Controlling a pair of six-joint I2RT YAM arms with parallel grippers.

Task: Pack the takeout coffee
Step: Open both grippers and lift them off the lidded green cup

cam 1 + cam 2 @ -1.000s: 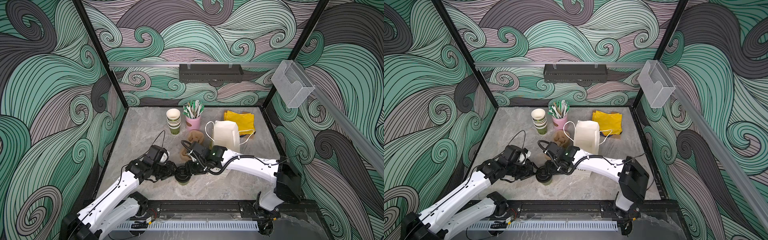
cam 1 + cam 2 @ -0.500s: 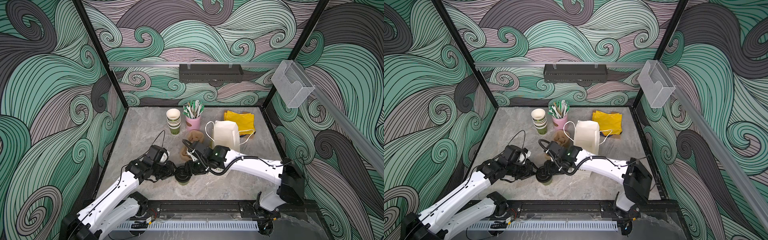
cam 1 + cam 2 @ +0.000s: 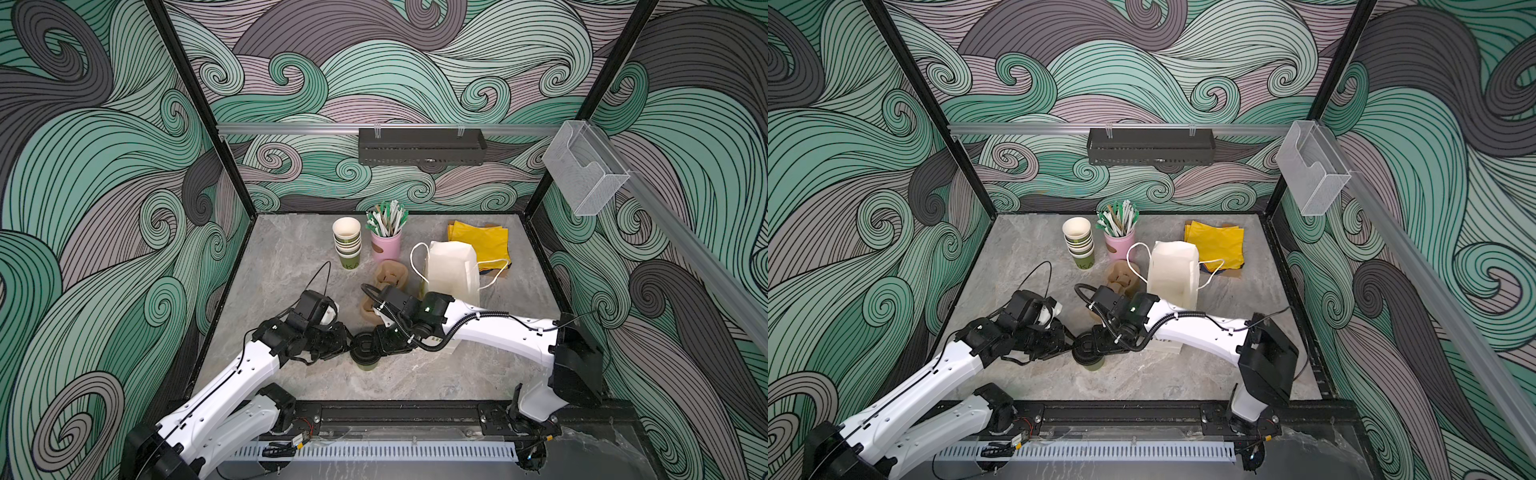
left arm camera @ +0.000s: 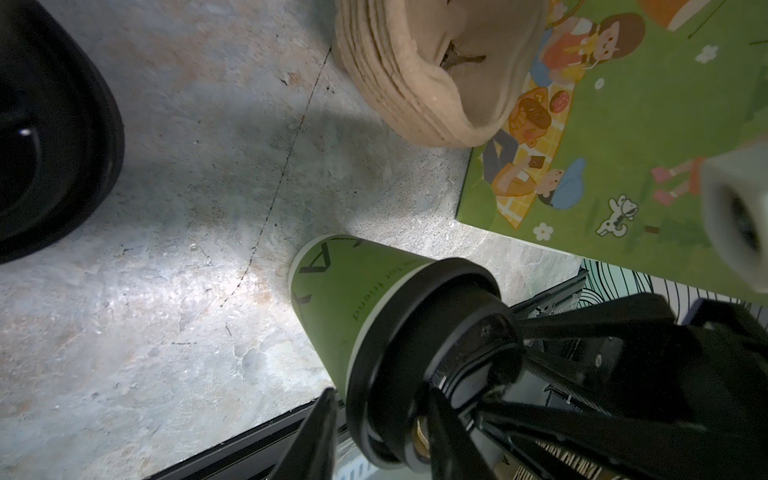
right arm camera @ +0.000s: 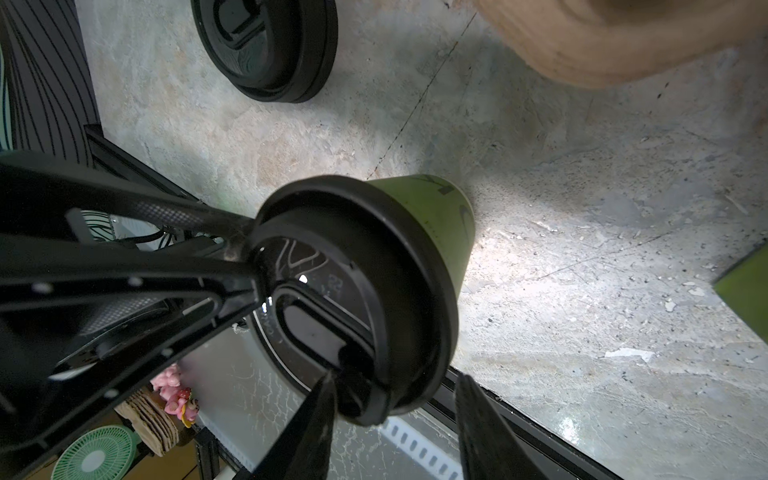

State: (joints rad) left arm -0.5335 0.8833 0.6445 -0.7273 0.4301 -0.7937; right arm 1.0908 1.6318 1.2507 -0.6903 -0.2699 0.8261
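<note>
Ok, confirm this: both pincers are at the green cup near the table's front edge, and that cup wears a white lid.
Wrong on the colour: the lid on the green cup is black, not white; the right wrist view shows it plainly. The rest stands: the left pincer and the right pincer are both at that cup, near the table's front edge.

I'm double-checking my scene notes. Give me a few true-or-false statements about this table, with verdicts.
1. The green cup near the front edge wears a black lid. True.
2. The paper bag lies flat. False: it stands upright.
3. A spare black lid lies on the table. True.
4. The straws stand in a green cup. False: they stand in a pink cup.
5. The green cup sits in a brown carrier. False: it stands on the bare table.
</note>
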